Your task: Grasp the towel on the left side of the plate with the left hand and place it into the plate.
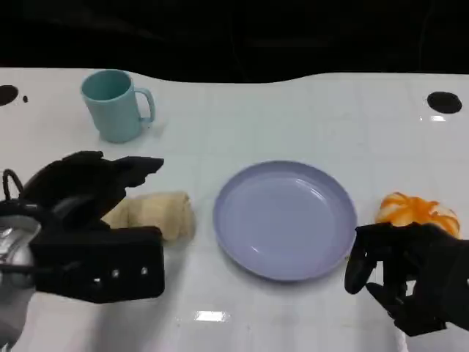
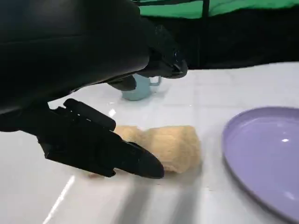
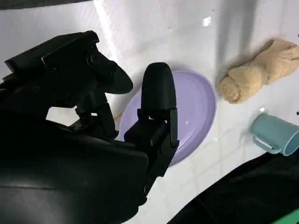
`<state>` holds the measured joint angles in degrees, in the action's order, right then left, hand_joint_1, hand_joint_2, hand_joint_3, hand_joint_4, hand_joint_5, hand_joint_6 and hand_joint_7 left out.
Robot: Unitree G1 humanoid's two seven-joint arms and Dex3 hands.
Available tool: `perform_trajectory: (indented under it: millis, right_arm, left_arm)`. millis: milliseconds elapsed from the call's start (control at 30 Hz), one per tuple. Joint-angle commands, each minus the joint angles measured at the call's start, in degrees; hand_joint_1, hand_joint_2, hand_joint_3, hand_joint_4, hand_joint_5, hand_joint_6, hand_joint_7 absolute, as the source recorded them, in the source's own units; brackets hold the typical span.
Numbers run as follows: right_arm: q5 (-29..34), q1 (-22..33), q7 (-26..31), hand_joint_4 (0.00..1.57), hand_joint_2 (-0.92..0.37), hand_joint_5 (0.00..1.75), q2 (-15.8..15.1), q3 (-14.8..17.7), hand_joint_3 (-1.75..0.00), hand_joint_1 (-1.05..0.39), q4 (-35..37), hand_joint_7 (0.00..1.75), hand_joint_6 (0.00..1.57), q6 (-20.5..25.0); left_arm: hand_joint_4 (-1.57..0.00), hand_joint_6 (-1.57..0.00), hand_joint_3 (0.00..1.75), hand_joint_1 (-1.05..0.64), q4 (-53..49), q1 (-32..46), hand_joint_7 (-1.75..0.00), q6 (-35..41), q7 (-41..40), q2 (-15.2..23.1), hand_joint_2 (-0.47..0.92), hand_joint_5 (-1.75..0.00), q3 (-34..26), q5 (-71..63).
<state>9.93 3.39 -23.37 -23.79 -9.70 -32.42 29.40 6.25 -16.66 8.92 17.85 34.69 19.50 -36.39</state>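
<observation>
The rolled beige towel (image 1: 155, 213) lies on the white table (image 1: 293, 117) just left of the lilac plate (image 1: 284, 218), not in it. The left hand (image 1: 84, 194) hovers over the towel's left end, fingers spread, holding nothing. The right hand (image 1: 407, 275) rests near the front edge, fingers loosely curled around nothing, beside an orange (image 1: 418, 211). A teal mug (image 1: 116, 105) stands toward the far left.

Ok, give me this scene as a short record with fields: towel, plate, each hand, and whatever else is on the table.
towel: beige roll lying on the white table, left of the plate, not yet held
plate: lavender, nothing in it
left hand: open, over the towel's left end
right hand: empty, fingers curled, right of the plate
others: teal mug at the back left; orange fruit right of the plate
</observation>
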Motion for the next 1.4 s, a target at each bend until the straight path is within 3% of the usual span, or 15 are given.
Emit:
perform_trajectory:
  millis: [33,167,333,733,833,1000,1100,1133,1167,1200,1267,1400]
  right_arm:
    - [0.32,0.06,0.42,0.72,-0.59,1.73,-0.36,0.17,-1.04,0.0,-0.29,1.4,0.69,-0.33]
    - [0.38,0.06,0.58,0.72,-0.59,1.73,-0.16,-0.05,-1.05,-0.01,-0.74,1.4,0.7,0.27]
    - [0.08,0.08,0.61,0.72,-0.58,1.74,0.2,-0.07,-1.06,-0.01,-1.49,1.4,0.7,1.43]
    - [0.46,0.19,0.56,0.72,-0.58,1.75,0.1,-0.29,-1.04,0.0,-3.04,1.39,0.7,3.32]
    - [0.4,0.26,0.45,0.72,-0.58,1.75,-0.06,-0.12,-1.04,0.0,-3.29,1.39,0.7,3.36]
    - [0.05,0.26,0.27,0.72,-0.58,1.75,-0.19,0.33,-1.05,0.0,-3.02,1.39,0.7,3.03]
    - [-0.13,0.24,0.18,0.72,-0.58,1.75,-0.28,0.5,-1.05,-0.01,-3.03,1.4,0.7,3.15]
    - [-0.26,0.28,0.15,0.72,-0.58,1.75,-0.25,0.58,-1.05,-0.01,-3.06,1.4,0.7,3.19]
    - [-0.31,0.3,0.14,0.72,-0.58,1.75,-0.24,0.62,-1.05,-0.01,-3.13,1.4,0.71,3.3]
    - [-0.31,0.33,0.12,0.72,-0.58,1.75,-0.27,0.6,-1.05,-0.01,-3.22,1.4,0.71,3.48]
    - [-0.15,0.39,0.17,0.71,-0.58,1.75,-0.37,0.55,-1.05,-0.01,-3.23,1.4,0.7,3.35]
    - [0.02,0.37,0.22,0.71,-0.57,1.74,-0.43,0.44,-1.05,-0.01,-3.14,1.4,0.71,3.09]
  left_arm:
    - [-0.17,-0.33,0.0,-0.55,-7.41,-4.45,-0.04,-2.48,-0.59,-0.78,0.91,-0.51,2.68,-4.62]
    - [-0.34,-0.38,0.0,-0.53,-14.43,-8.03,-0.01,-4.3,-1.62,-2.71,0.88,-0.31,5.09,-8.1]
    - [-0.4,-0.38,0.0,-0.5,-22.92,-12.33,0.0,-5.47,-0.97,-5.57,0.88,-0.18,7.22,-9.66]
    - [-0.48,-0.39,0.02,-0.51,-49.51,-22.33,-0.01,-5.89,-2.98,-13.57,0.92,-0.12,11.6,-9.99]
    - [-0.53,-0.47,0.06,-0.49,-55.92,-23.78,-0.04,-7.14,-6.07,-15.26,0.92,-0.13,12.08,-9.48]
    - [-0.74,-0.75,0.17,-0.42,-60.8,-24.94,-0.13,-10.57,-10.09,-15.93,0.92,-0.2,12.6,-8.99]
    - [-0.95,-0.96,0.18,-0.33,-61.82,-24.51,-0.24,-13.05,-15.26,-15.89,0.92,-0.4,12.51,-8.79]
    - [-0.89,-0.98,0.18,-0.3,-62.04,-24.15,-0.37,-14.01,-17.53,-15.9,0.92,-0.75,12.22,-8.52]
    - [-0.8,-0.89,0.18,-0.25,-62.28,-23.85,-0.87,-14.86,-19.44,-15.9,0.92,-1.28,11.97,-8.28]
    - [-0.78,-0.8,0.19,-0.23,-62.48,-23.48,-1.21,-15.71,-21.14,-16.0,0.92,-1.51,11.44,-7.66]
    - [-0.82,-0.69,0.25,-0.22,-62.63,-22.83,-1.63,-17.27,-24.02,-16.11,0.92,-1.7,10.6,-6.6]
    - [-0.85,-0.64,0.28,-0.23,-60.62,-21.44,-1.74,-18.24,-28.4,-16.14,0.92,-1.74,9.45,-5.61]
